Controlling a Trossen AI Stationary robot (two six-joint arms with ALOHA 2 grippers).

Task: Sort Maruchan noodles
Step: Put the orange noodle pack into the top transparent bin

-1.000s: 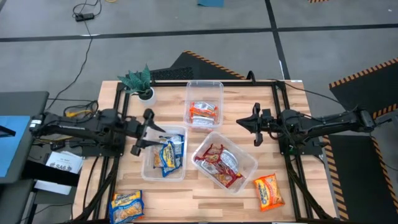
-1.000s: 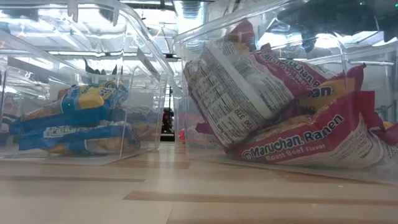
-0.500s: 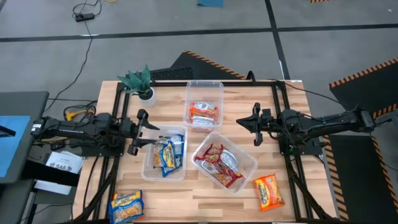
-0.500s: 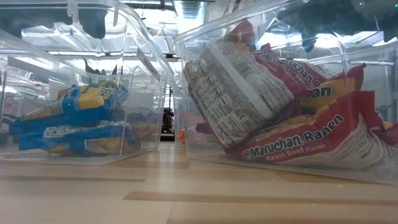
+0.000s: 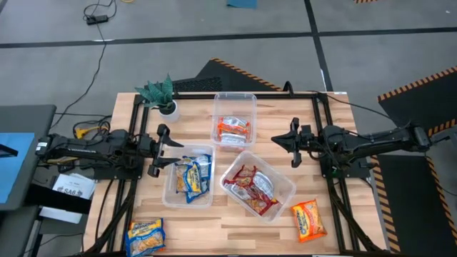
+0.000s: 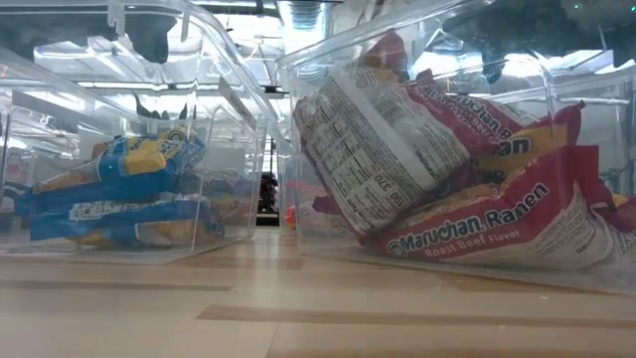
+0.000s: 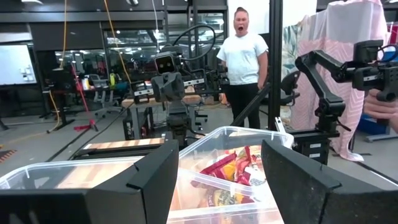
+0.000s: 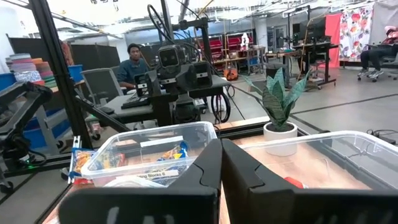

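Observation:
Three clear bins stand mid-table. The left bin holds blue Maruchan noodles, the tilted right bin holds red packets, and the far bin holds orange ones. One orange packet lies loose near the front right, and a blue-yellow packet lies at the front left. My left gripper hangs open just left of the blue bin, empty. My right gripper hovers shut, right of the bins, with nothing between its fingers.
A small potted plant stands at the table's far left corner. Black frame rails run along both table sides. People show in the room beyond the table, one standing and one seated. Bare wood lies along the front between the loose packets.
My left gripper has drawn back from the blue bin's left edge toward the table's left edge and sunk a little, staying open. It has held still for the last half second. The packets and bins have not moved.

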